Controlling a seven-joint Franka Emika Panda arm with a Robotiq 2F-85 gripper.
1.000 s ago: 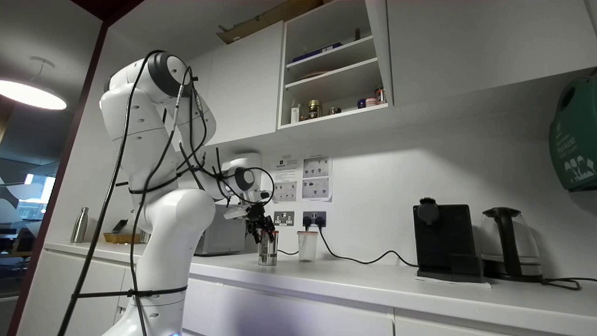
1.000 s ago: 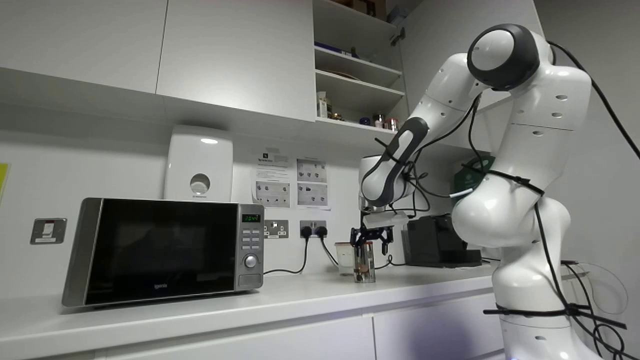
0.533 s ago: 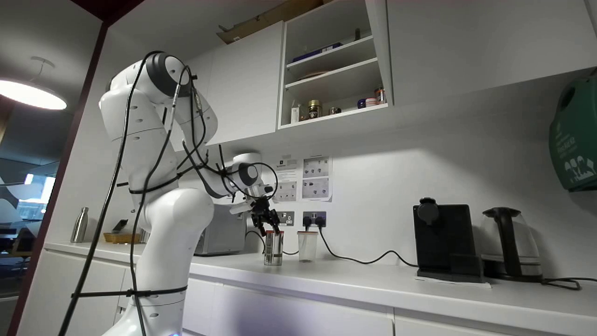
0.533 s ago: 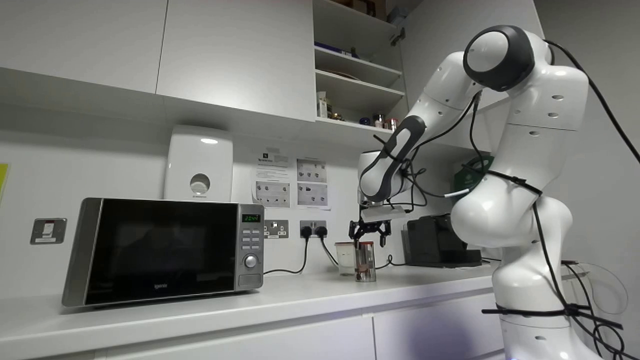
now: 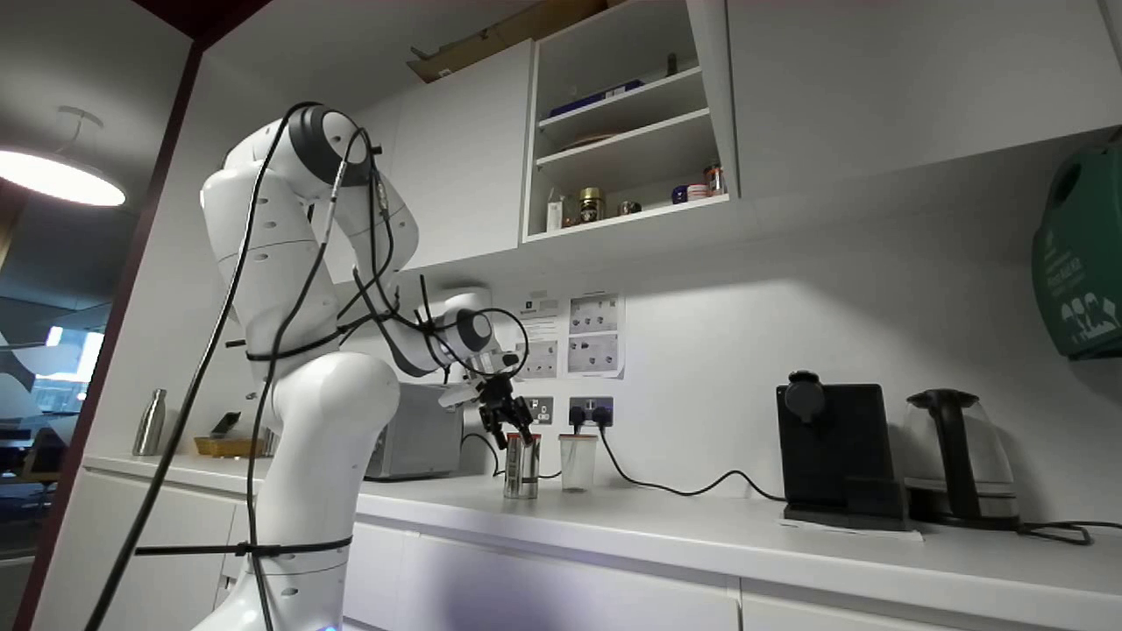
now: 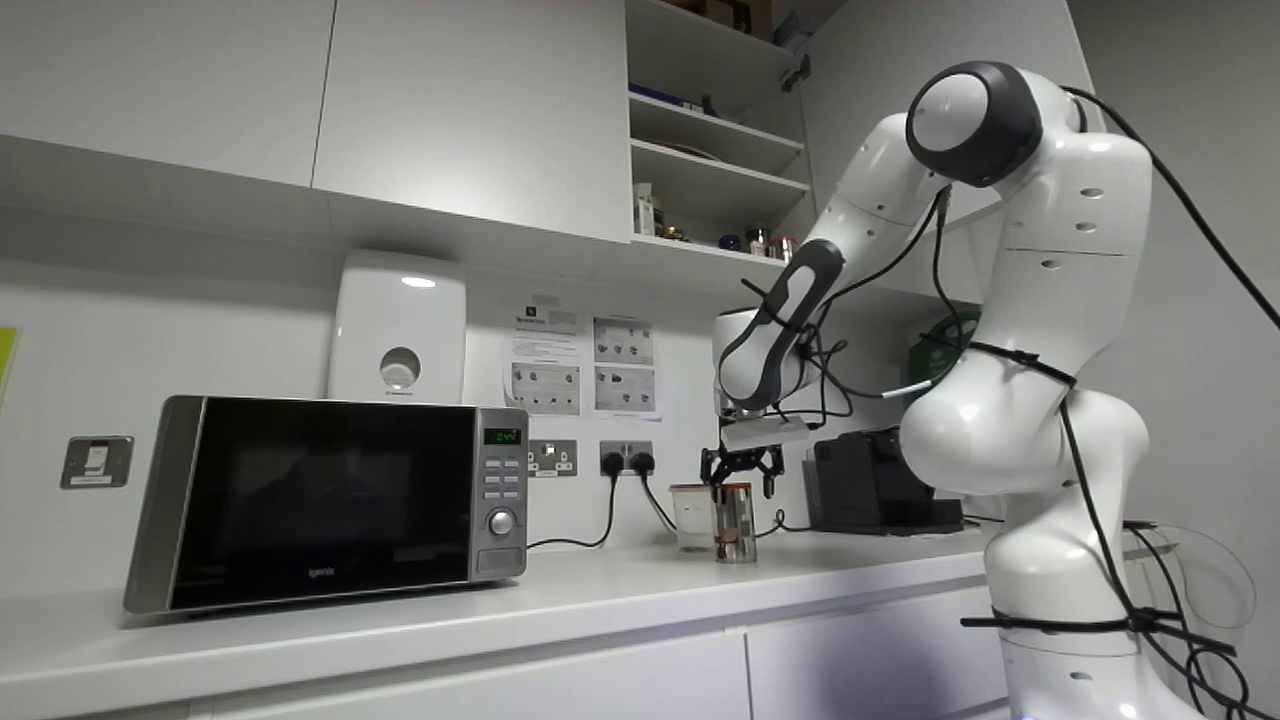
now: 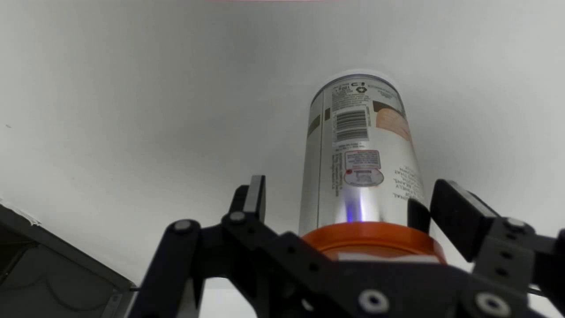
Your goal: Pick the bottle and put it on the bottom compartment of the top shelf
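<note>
Bottle [image 7: 365, 168], one: silver, orange-lidded, upright on the worktop [image 6: 620, 580], long axis vertical. Fingers [image 7: 457, 216], mine, one pair: spread apart, gripping nothing; the bottle's top between them, off-centre, close by one, contact uncertain. I judge centring needed before closing.

You're in a kitchen with a workplace look: your bench [image 5: 649, 510] carries a microwave [image 6: 330, 505], coffee machine [image 5: 828, 451] and kettle [image 5: 954, 456] under white cabinets [image 6: 480, 110]; printed notices [image 5: 594, 337] and a first-aid kit [image 5: 1080, 254] hang above the bench.
</note>
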